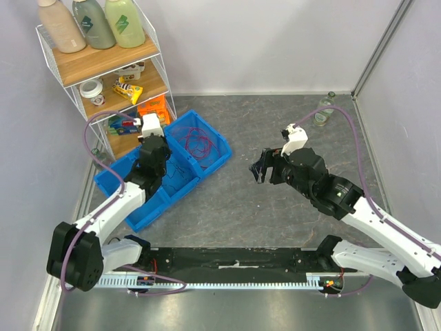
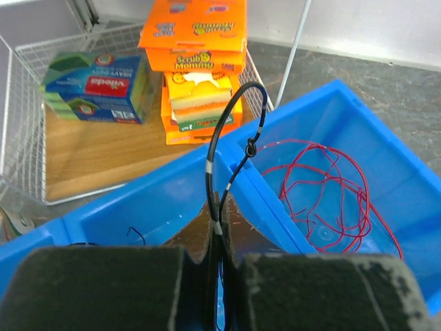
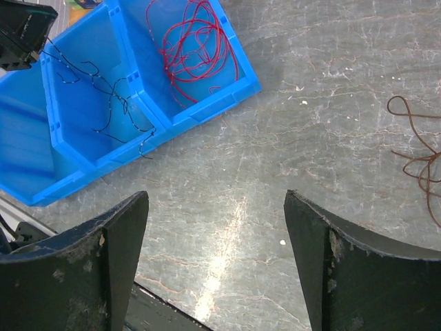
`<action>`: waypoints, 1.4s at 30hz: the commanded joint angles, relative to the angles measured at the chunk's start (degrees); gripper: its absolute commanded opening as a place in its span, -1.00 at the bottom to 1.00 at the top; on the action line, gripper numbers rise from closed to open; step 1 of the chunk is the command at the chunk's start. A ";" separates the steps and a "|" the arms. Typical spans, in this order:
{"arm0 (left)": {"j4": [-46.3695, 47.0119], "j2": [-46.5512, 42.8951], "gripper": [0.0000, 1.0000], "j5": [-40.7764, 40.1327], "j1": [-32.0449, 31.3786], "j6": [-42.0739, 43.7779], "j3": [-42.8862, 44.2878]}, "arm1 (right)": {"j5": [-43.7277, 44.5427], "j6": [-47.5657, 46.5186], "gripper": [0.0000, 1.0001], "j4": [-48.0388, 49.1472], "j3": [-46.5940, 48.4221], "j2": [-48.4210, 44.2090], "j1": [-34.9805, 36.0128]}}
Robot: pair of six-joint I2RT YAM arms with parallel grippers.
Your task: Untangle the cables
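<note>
Cables are what I am sorting, and the step in hand looks like putting the black cable (image 2: 231,131) into the bin (image 2: 303,103). My left jaws are clenched on it: the wire runs up from between the pads, arches into a loop above them and shows a small knot near the top of the divider. From the right wrist view, the rest of it sprawls across the bin's middle compartment, with one end hanging over the near wall.

The red cable (image 2: 324,186) lies in loose coils in the end compartment, just beyond that divider. It is close to the black loop, though I cannot tell whether the two touch.

My right jaws are released and spread wide, hanging over the bare tabletop (image 3: 310,138) and holding nothing. A brown cable (image 3: 420,148) lies on the tabletop off to their right, well apart from the bin and outside their gap.

As I judge it, the next move calls for opening the left jaws and letting the black cable drop into the bin. My right jaws would then have to go to the brown cable on the tabletop, away from the bin.
</note>
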 commanded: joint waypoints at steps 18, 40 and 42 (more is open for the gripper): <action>-24.91 2.35 0.83 4.87 -0.30 -30.72 7.66 | -1.80 0.75 0.75 2.97 -4.64 -0.74 0.02; -24.57 -17.62 0.77 70.06 -0.30 -24.48 3.63 | 5.25 1.28 0.86 4.89 -6.66 24.10 -30.36; -21.68 -17.88 0.77 75.62 -0.82 -26.32 1.26 | 5.23 1.02 0.84 5.78 -4.56 29.38 -34.07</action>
